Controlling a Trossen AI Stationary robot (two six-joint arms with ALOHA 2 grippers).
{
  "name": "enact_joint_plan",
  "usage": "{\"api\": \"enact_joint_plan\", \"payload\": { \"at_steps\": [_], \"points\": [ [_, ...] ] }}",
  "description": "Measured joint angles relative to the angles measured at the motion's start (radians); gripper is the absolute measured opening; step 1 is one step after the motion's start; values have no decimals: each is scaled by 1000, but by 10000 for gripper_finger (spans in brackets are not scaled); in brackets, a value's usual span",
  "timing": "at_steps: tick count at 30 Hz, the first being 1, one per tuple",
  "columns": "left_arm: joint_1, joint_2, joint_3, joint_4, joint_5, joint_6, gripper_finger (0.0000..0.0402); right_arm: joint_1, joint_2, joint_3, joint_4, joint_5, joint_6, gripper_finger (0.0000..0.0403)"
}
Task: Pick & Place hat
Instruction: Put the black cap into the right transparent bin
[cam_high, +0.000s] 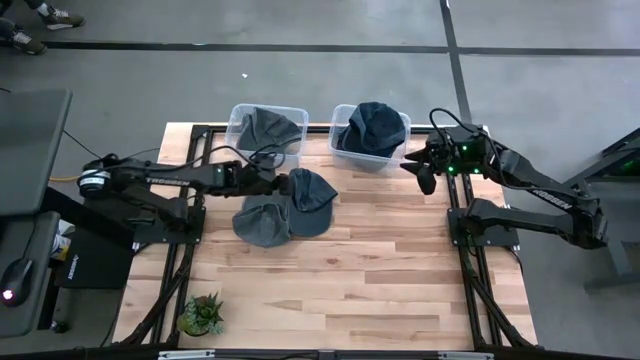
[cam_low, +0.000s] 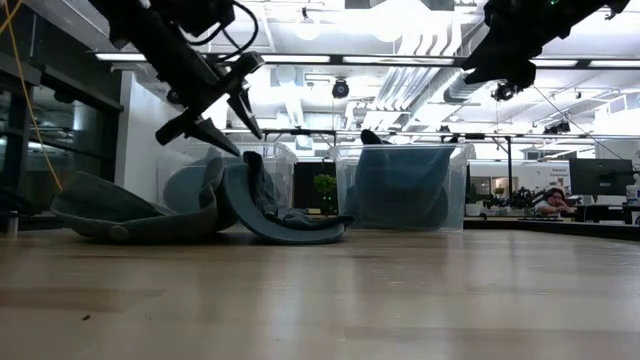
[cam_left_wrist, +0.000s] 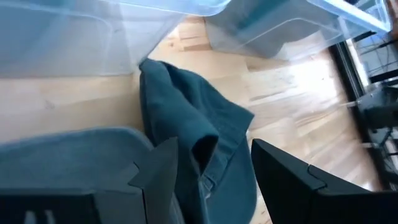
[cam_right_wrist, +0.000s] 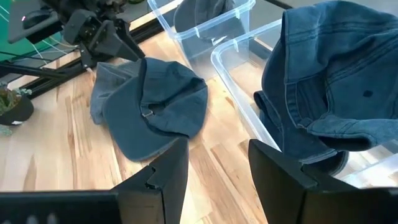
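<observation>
Hat (cam_high: 312, 200) flat on table (cam_high: 400, 270), long axis bin-to-front; left gripper (cam_high: 283, 185) open and empty above it.

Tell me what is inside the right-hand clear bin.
The right-hand clear bin holds a dark blue hat, heaped above the rim with its brim against the near wall. Whether anything lies beneath it cannot be seen; the hat covers the bottom.
</observation>
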Motion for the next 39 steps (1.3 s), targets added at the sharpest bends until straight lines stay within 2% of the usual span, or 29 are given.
{"api": "enact_joint_plan", "payload": {
  "at_steps": [7,14,21,28,39],
  "points": [
    [0,95,158,-251,-6,22,202,0,0,0,-18,0,0,162],
    [-1,204,320,-354,-14,37,202,0,0,0,-44,0,-1,162],
    [-2,340,502,-641,-50,-11,202,0,0,0,-77,0,-5,162],
    [-2,424,585,-643,-31,4,202,0,0,0,-87,3,-25,162],
    [-2,483,596,-665,5,-17,202,0,0,0,-87,5,-45,162]
  ]
}}
